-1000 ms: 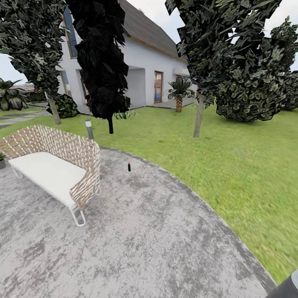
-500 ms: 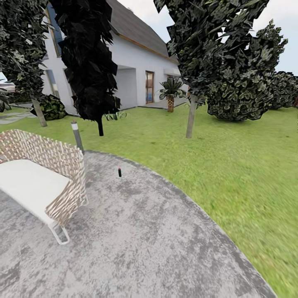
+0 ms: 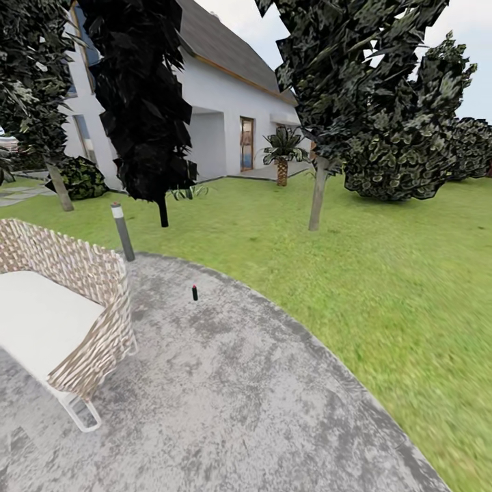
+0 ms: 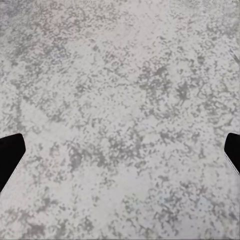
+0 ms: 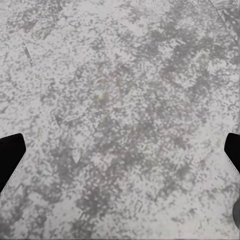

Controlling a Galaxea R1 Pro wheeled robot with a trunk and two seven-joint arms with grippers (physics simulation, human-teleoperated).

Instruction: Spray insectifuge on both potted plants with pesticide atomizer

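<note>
One small dark bottle (image 3: 195, 293) stands upright on the grey patio (image 3: 239, 396), at eleven o'clock ahead. Both grippers (image 4: 120, 152) (image 5: 120, 152) gape wide over paving, holding nothing.

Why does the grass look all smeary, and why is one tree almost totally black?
In the head view the lawn smears toward the right edge, soft and stretched, while the tiny pesticide atomizer on the patio is too small to show detail. The dark tree renders nearly black, with no visible shading. In both wrist views the paving looks grainy and speckled, and black claw tips sit at the edges.
</note>
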